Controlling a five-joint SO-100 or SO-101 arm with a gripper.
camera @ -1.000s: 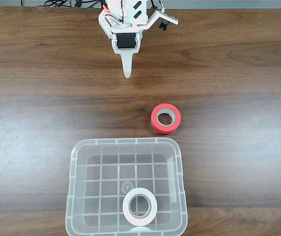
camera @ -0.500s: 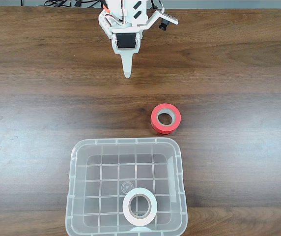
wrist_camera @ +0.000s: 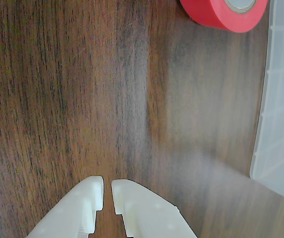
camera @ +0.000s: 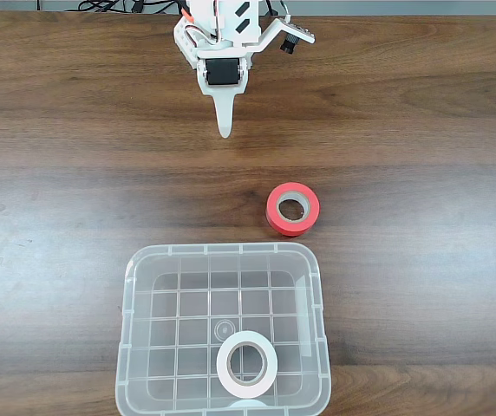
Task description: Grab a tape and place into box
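The tape (camera: pixel 247 364) already lies flat in the box (camera: pixel 135 286), so the placing looks done, and the empty gripper (wrist_camera: pixel 107 191), nearly closed, hangs over bare table (camera: pixel 57 173), needing only to rest.

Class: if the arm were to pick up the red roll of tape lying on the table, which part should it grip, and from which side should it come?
Probably from above. The red roll of tape lies flat on the table, hole upward, clear of the box. One finger could go into the core and one outside the wall; gripping across the whole ring may be too wide. The gripper holds nothing.
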